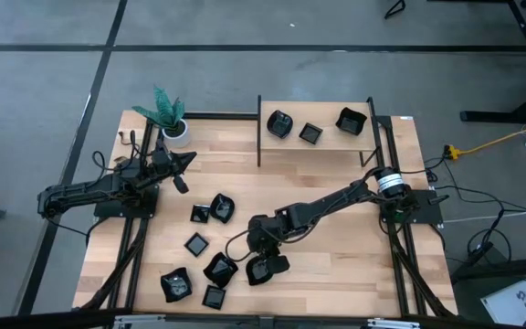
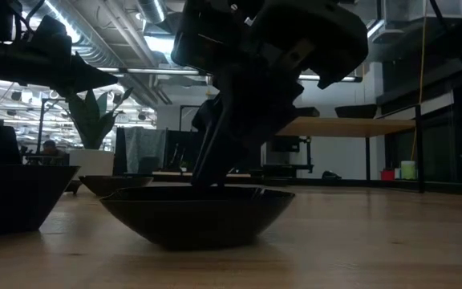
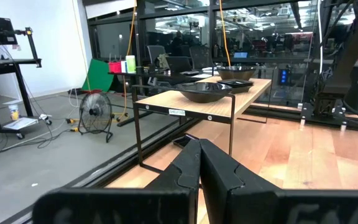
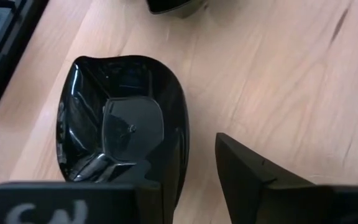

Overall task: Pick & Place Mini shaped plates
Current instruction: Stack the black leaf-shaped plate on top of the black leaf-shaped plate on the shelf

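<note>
Mini shaped plate [image 4: 120, 124], a glossy black rounded dish at the table's near edge, sits with its rim between the right gripper's [image 4: 194, 177] parted fingers, so closing squarely and lifting straight looks wisest.

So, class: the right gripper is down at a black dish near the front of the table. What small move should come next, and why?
Probably close the right gripper on the dish: its fingers straddle the rim, one inside the dish, one outside over bare table, with a gap left. The left gripper waits shut by the plant.
</note>
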{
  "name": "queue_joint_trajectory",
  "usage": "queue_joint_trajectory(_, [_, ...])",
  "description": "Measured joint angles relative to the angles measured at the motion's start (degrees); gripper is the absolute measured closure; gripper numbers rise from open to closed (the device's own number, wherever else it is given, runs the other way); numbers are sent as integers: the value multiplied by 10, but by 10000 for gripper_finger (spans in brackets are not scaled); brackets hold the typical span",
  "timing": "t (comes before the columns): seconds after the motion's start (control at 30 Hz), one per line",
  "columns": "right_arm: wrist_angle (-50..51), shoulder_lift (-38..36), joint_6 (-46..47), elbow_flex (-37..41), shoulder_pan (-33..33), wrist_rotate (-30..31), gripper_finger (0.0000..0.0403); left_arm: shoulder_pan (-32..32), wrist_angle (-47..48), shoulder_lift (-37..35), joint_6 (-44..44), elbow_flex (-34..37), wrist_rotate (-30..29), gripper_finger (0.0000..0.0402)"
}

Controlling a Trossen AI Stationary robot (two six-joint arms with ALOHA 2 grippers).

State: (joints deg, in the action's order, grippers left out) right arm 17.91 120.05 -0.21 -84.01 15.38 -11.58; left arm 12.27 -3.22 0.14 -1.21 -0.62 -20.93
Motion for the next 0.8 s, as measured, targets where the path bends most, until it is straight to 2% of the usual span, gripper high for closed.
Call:
queue_joint_trajectory(0.23, [-3,15,13,0,0,-19,299,0,0,0,0,0,0,398])
queue_joint_trajectory(0.5, [-7,15,6,0,0,-11,301,0,0,0,0,0,0,398])
queue_joint_trajectory(0.63, [-2,15,11,0,0,-20,321,0,0,0,0,0,0,398])
queue_joint_trajectory(0.8, [-2,15,12,0,0,-22,365,0,0,0,0,0,0,398])
